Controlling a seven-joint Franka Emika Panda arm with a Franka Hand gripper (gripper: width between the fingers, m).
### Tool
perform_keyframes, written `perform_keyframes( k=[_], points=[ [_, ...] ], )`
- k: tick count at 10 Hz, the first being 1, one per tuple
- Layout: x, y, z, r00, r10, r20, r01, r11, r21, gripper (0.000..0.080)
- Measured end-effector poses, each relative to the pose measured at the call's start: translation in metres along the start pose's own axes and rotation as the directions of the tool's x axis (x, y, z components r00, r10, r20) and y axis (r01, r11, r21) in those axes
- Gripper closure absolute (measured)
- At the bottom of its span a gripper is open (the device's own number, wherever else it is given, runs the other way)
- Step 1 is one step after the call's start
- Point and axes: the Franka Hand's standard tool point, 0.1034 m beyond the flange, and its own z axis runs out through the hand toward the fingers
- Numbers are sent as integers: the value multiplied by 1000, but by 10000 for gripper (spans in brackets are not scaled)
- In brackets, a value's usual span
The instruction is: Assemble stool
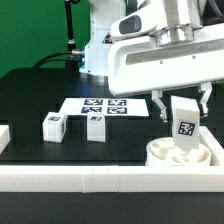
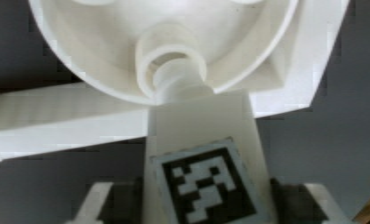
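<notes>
Closest to the camera in the exterior view there's the long white border rail (image 1: pixel 100 179) running along the front edge of the black table (image 1: pixel 30 90). Right behind it, over on the exterior view's right, sits the round seat disc (image 1: pixel 160 153), hollow side up and snug against that rail.

The gripper (image 1: pixel 183 108) is straight above the disc and clamped on a stool leg (image 1: pixel 185 122), one finger on each side of it. The leg hangs nearly upright with a slight tilt, its black-and-white tag facing the camera. Its lower end dips inside the seat's rim.

The wrist view is a bit clearer: the leg narrows down to a socket (image 2: pixel 164 68) near the rim of the seat and looks to be touching it. Can't honestly tell if it's pushed home or just resting there. The fingers (image 2: pixel 104 203) only peek in at the edges of that shot.

Further back, on the exterior view's left, two loose legs (image 1: pixel 54 124) stand on the table near each other, well apart from the seat. Behind them the marker board (image 1: pixel 105 105) lies flat, and the white arm (image 1: pixel 150 55) fills the back.
</notes>
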Motion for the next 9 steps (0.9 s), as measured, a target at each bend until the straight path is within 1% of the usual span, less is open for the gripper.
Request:
perform_keyframes(
  k=[3,6,9],
  points=[
    [-3,1,3,1000,-3,4,3,1000,-1,475],
    [-10,3,5,1000,-4,4,4,1000,-4,475],
    [-16,7,9,998,-5,-66,4,1000,-11,475]
  ],
)
